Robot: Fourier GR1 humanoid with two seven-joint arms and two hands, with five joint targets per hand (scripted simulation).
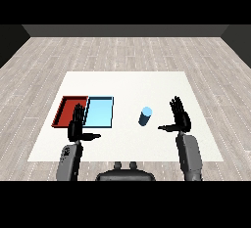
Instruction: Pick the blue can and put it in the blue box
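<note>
Standing upright, blue can [145, 116] sits between blue tray [100, 112] and right hand [179, 116].

We see both grey forearms entering from the lower corners. The left hand [77, 125] and right hand [179, 115] are raised, fingers straight and extended forward, thumbs pointing inward, holding nothing.

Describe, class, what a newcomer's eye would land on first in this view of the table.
Probably the two bright trays lying side by side at the table's left: the red tray and the blue tray. Next comes the blue can, upright and alone near the middle. Both black hands are raised and open: the left hand before the trays, the right hand right of the can.
</note>
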